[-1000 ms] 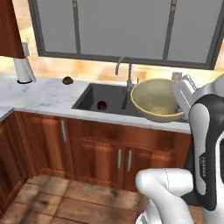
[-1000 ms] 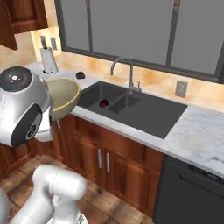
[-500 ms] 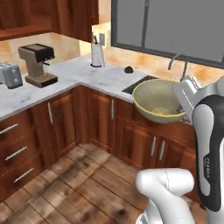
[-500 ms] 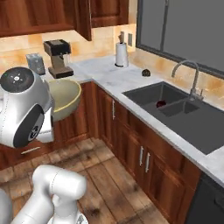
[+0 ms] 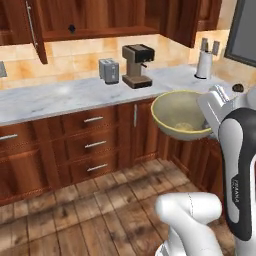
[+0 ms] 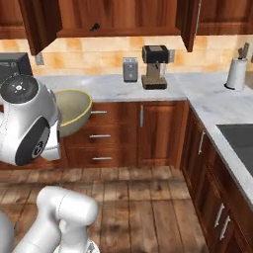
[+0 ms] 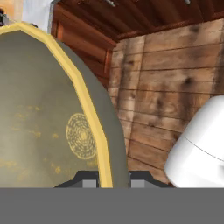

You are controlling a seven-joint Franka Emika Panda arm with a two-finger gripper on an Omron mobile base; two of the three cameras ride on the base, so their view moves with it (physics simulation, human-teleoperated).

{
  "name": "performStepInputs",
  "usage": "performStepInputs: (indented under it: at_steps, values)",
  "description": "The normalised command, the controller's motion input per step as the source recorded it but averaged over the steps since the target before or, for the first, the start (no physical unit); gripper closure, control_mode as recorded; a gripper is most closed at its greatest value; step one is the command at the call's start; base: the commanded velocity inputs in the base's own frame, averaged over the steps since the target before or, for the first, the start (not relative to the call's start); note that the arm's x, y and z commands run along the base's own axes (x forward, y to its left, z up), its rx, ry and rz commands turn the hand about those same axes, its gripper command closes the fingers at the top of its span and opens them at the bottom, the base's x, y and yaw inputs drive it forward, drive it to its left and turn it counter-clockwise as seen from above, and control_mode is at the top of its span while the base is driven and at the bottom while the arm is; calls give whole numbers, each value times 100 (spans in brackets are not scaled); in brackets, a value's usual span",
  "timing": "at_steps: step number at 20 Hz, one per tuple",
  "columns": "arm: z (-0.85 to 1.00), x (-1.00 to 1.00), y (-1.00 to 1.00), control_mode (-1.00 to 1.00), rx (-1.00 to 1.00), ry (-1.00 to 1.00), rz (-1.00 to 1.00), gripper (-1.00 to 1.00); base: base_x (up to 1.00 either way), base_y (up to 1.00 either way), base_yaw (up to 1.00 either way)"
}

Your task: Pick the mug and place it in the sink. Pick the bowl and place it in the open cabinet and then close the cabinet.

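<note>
While carried clear of the worktop (image 5: 75, 95), bowl (image 5: 182, 115) pinched at rim by fingers (image 7: 89, 180); likely stiff, glossy, slippery, wide; best gripped there, kept level.

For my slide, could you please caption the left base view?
Arm carries the yellow-tan bowl above the wood floor, toaster and coffee machine on the marble counter behind.
</note>
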Motion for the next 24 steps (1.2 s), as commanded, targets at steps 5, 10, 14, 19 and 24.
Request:
performStepInputs:
  at_steps: [5, 10, 14, 19, 24]
  values:
    - [0, 0, 0, 100, 0, 0, 0, 100, 73, -17, 47]
    - [0, 0, 0, 100, 0, 0, 0, 100, 83, -30, 13]
    - [0, 0, 0, 100, 0, 0, 0, 100, 61, -41, 1]
    - [0, 0, 0, 100, 0, 0, 0, 100, 8, -64, -1]
    - [0, 0, 0, 100, 0, 0, 0, 100, 9, -30, -1]
